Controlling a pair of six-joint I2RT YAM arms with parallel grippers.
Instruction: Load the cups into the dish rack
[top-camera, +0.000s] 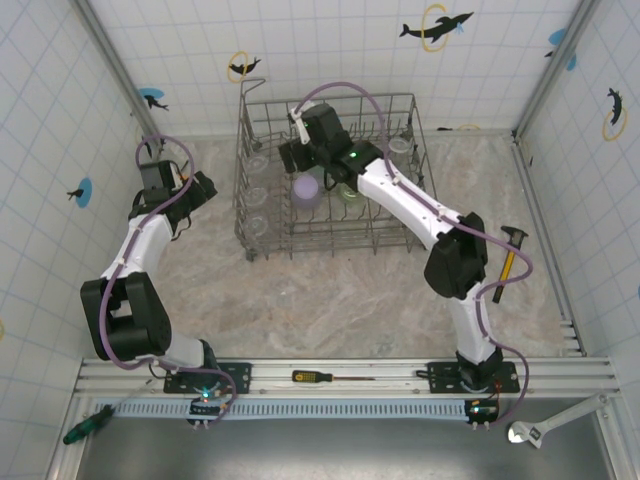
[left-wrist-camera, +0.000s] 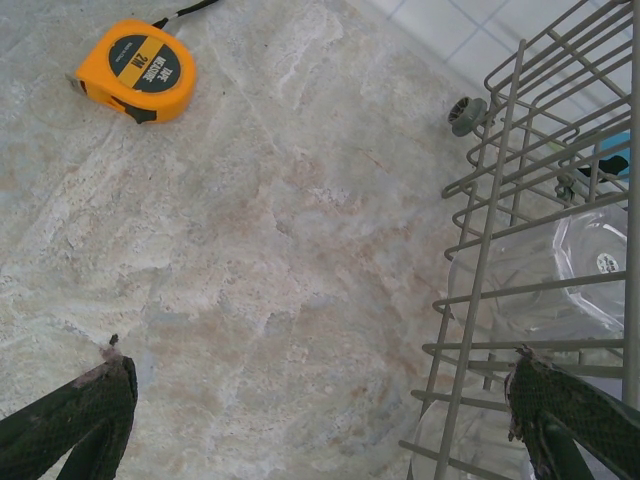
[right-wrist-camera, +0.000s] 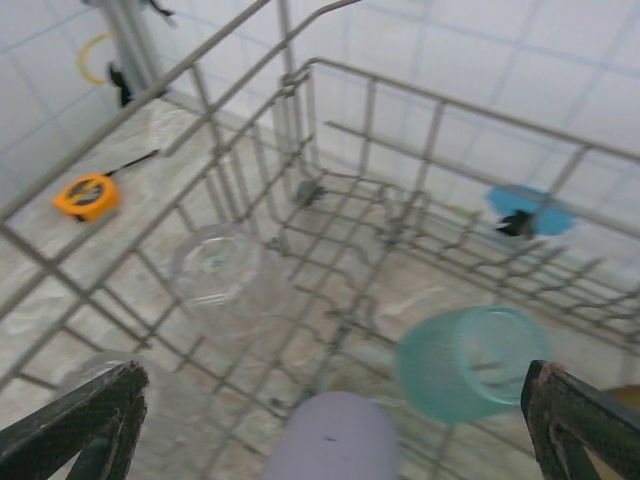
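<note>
The grey wire dish rack (top-camera: 262, 243) stands at the back middle of the table. Inside it are a lavender cup (top-camera: 307, 188), a pale green cup (top-camera: 350, 191) and clear cups (top-camera: 256, 196) along its left side. My right gripper (top-camera: 300, 150) hangs over the rack, open. In the right wrist view the lavender cup (right-wrist-camera: 335, 440) lies below the gap of the gripper (right-wrist-camera: 330, 415), touched by neither finger, with a teal cup (right-wrist-camera: 470, 362) and a clear cup (right-wrist-camera: 215, 265) beyond. My left gripper (top-camera: 205, 190) is open over bare table just left of the rack (left-wrist-camera: 500, 180).
An orange tape measure (left-wrist-camera: 135, 70) lies on the table left of the rack. A hammer (top-camera: 510, 255) lies at the right. A screwdriver (top-camera: 320, 377) rests on the front rail, and a wrench (top-camera: 545, 425) lies near the front right corner. Tiled walls close in three sides.
</note>
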